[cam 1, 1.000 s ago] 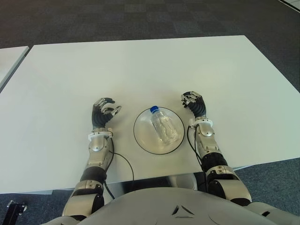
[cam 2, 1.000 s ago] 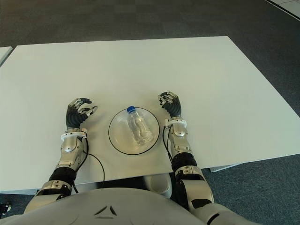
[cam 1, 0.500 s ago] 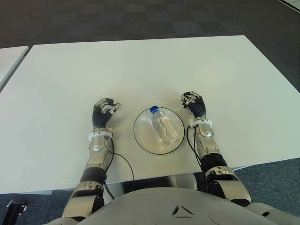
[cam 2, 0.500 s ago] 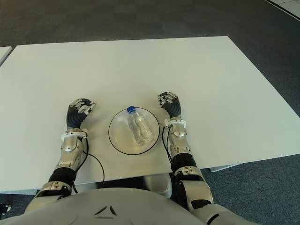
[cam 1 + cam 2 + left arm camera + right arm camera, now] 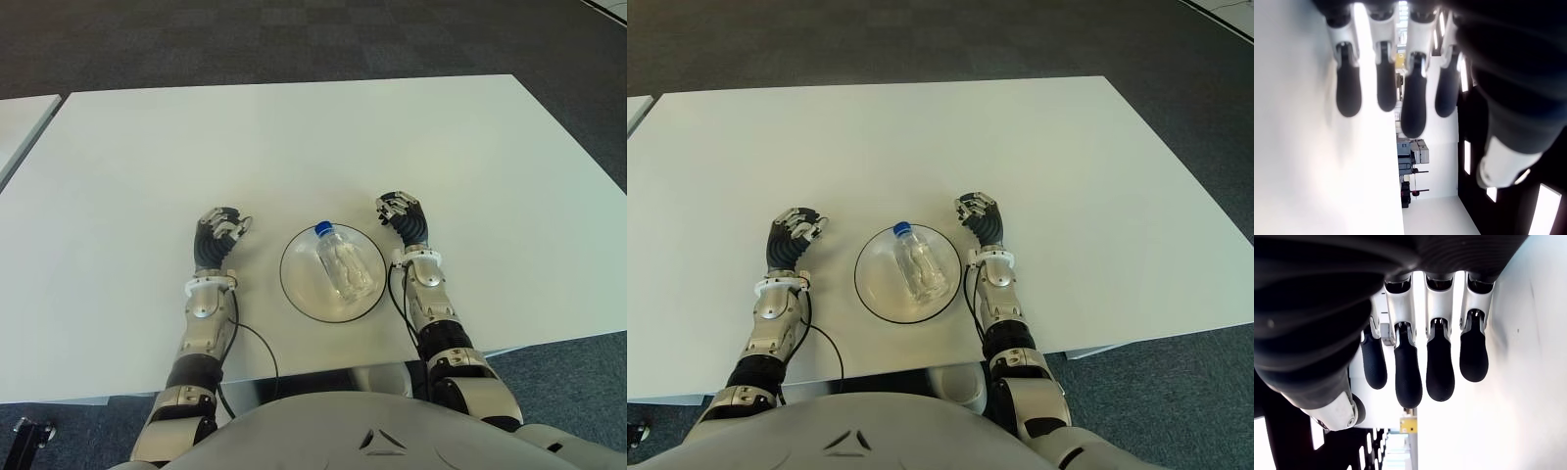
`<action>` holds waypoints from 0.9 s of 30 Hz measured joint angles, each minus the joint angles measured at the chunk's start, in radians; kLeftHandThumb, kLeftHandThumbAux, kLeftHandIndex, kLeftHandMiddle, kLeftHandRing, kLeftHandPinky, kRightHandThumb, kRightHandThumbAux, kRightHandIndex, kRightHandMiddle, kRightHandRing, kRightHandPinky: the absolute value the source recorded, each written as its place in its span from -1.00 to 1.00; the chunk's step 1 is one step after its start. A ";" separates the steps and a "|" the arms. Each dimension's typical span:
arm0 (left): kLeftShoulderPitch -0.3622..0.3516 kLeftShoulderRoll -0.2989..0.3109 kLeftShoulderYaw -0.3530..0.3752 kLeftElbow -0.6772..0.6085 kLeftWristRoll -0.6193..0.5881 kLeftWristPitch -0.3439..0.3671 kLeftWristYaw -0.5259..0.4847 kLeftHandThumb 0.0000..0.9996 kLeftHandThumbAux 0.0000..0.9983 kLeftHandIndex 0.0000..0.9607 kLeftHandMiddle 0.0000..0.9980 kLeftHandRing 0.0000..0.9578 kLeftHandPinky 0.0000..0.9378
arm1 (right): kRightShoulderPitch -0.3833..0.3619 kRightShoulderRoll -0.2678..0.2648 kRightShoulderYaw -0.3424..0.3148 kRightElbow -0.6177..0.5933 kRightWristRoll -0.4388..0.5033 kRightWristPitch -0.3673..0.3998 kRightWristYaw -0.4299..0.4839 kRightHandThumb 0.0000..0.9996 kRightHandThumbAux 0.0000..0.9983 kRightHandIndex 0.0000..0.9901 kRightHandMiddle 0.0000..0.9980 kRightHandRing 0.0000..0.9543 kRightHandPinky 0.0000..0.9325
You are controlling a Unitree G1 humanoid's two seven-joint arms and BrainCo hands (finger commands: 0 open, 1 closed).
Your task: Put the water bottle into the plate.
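Water bottle (image 5: 341, 263) stays lying in the plate (image 5: 300, 291); left hand (image 5: 217, 236) has curled inward, empty.

White table (image 5: 294, 137), broad and rectangular, far edge and both far corners in view against dark carpet (image 5: 245, 39) patterned in squares. Beyond its left edge, corner of a 2nd white table (image 5: 18, 122), a narrow gap of carpet between. Thin black cable (image 5: 263, 348) looping across the near edge. More carpet past the right edge.
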 measured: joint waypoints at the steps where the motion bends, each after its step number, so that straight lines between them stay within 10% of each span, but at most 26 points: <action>1: 0.000 0.000 -0.001 -0.001 0.000 0.002 0.000 0.42 0.43 -0.10 0.18 0.17 0.17 | 0.000 0.000 0.000 0.000 0.000 0.000 -0.001 0.42 0.46 -0.12 0.22 0.31 0.37; 27: 0.002 0.002 -0.023 -0.040 0.030 0.063 -0.006 0.42 0.43 -0.09 0.22 0.21 0.23 | 0.000 0.004 0.000 0.000 -0.004 0.000 -0.022 0.42 0.46 -0.12 0.21 0.31 0.36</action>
